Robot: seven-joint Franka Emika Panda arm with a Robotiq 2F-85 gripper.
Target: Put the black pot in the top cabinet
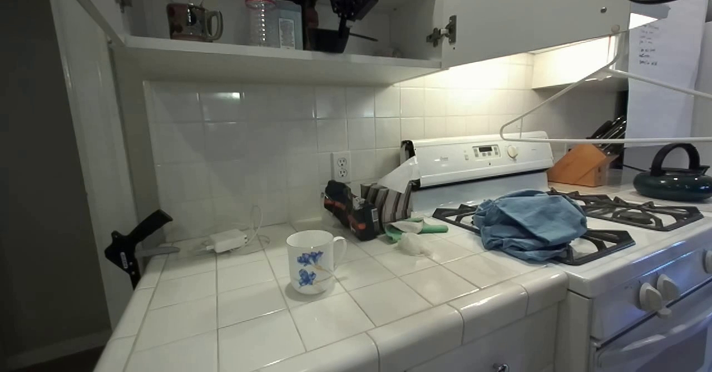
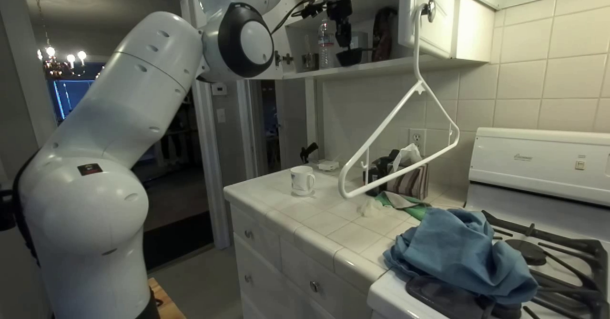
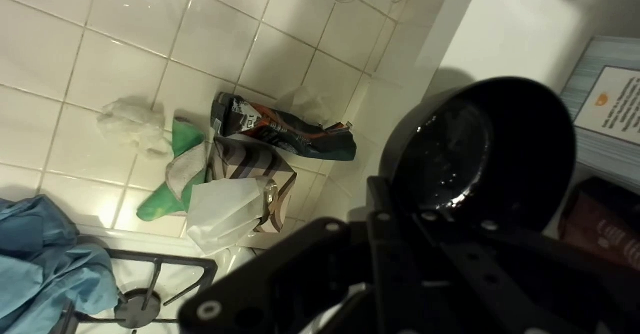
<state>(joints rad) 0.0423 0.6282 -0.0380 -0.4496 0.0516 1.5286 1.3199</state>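
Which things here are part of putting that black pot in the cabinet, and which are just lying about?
For the job: black pot; top cabinet; gripper, holding the pot.
Just lying about: flowered mug; blue cloth; striped tissue box; kettle; bottle on the shelf.

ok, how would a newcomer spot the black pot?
Above the tiled counter is an open white cabinet. At its opening, the gripper holds the black pot. Unlike the clear bottle and brown mug nearby, it's shallow, all black, with a thin straight handle.

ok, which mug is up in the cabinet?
The dark mug, left of the clear bottle in both exterior views; the white mug with blue flowers stands on the counter.
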